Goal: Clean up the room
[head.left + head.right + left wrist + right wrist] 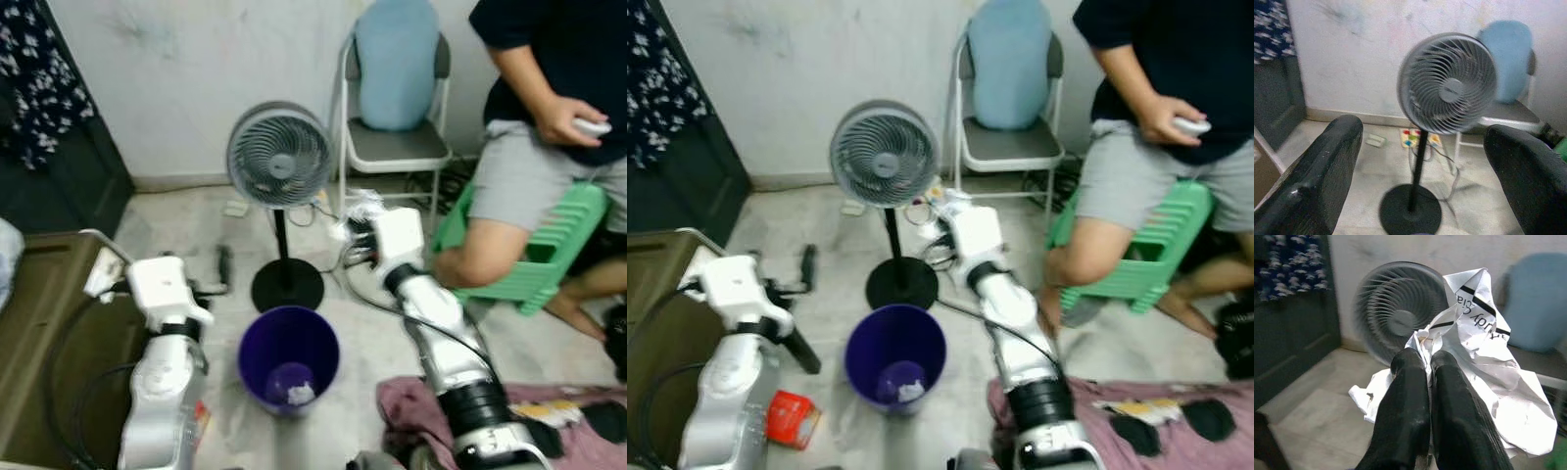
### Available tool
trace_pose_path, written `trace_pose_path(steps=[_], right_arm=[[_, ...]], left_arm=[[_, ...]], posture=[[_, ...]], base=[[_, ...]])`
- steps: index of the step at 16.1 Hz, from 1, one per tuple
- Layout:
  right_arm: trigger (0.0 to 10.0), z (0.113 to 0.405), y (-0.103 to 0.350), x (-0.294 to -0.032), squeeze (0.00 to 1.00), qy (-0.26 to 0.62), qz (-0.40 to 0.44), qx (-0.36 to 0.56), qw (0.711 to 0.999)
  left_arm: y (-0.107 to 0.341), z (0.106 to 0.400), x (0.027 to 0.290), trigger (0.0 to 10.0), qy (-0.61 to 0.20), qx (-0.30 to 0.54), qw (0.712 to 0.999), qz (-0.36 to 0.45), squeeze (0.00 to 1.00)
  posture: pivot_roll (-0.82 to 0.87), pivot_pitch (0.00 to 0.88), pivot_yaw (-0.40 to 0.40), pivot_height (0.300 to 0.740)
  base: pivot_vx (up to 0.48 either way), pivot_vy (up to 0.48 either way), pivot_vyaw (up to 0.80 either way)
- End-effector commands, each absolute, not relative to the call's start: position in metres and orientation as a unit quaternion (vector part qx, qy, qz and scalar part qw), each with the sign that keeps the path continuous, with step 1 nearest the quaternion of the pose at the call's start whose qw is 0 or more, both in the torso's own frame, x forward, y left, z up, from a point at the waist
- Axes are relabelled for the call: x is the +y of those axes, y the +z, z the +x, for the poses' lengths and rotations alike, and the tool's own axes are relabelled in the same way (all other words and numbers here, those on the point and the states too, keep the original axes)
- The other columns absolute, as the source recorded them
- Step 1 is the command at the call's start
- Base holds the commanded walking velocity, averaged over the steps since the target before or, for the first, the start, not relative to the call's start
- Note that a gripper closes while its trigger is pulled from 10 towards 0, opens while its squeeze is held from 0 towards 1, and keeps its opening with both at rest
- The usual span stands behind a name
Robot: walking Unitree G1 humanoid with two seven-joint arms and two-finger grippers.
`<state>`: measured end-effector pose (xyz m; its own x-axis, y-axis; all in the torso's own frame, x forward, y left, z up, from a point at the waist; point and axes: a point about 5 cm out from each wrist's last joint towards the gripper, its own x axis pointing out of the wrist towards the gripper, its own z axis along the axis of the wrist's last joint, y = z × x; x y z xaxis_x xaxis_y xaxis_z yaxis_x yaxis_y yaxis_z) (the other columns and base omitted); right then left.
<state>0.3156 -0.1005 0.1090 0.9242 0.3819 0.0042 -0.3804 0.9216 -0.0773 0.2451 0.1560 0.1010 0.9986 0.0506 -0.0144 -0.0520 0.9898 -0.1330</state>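
Note:
My right gripper [1426, 356] is shut on a crumpled white paper [1484, 362] with black print. It holds the paper [364, 206] up beside the fan's pole, beyond and to the right of a purple bin [289, 354]. The bin stands on the floor between my arms, with a white scrap [300, 394] at its bottom. My left gripper [810, 309] is open with nothing between its fingers, held up in the air to the left of the bin. Its fingers [1327, 161] stand wide apart, pointing toward the fan.
A grey pedestal fan [279, 157] stands just behind the bin. A folding chair [397, 147] with a blue cushion is against the wall. A person [549, 127] sits on a green stool [558, 245] at the right. A red packet [790, 416], a pink cloth [568, 426] and a brown box [39, 323] lie nearby.

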Motion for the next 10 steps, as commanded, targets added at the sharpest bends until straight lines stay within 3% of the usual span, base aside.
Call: trace_pose_path(steps=[1,7,10], right_arm=[[10.0,0.3133,0.1128,-0.0839,0.0,0.22,-0.044,-0.02,0.974],[10.0,0.3133,0.1113,-0.0821,0.0,0.219,-0.036,-0.016,0.975],[10.0,0.3136,0.1079,-0.0839,0.0,0.21,-0.034,-0.005,0.977]], left_arm=[[0.0995,0.2422,0.1681,10.0,0.047,0.01,0.997,-0.057,0.0],[0.0992,0.2405,0.1675,10.0,0.051,0.013,0.997,-0.06,0.0],[0.101,0.2409,0.1643,10.0,0.035,0.007,0.997,-0.064,0.0]], posture=[[-0.02,0.007,-0.005,0.74],[-0.02,0.011,-0.012,0.74],[-0.02,0.012,-0.012,0.74]], base=[[0.0,0.0,0.8],[0.0,0.0,0.7],[0.0,0.0,0.0]])
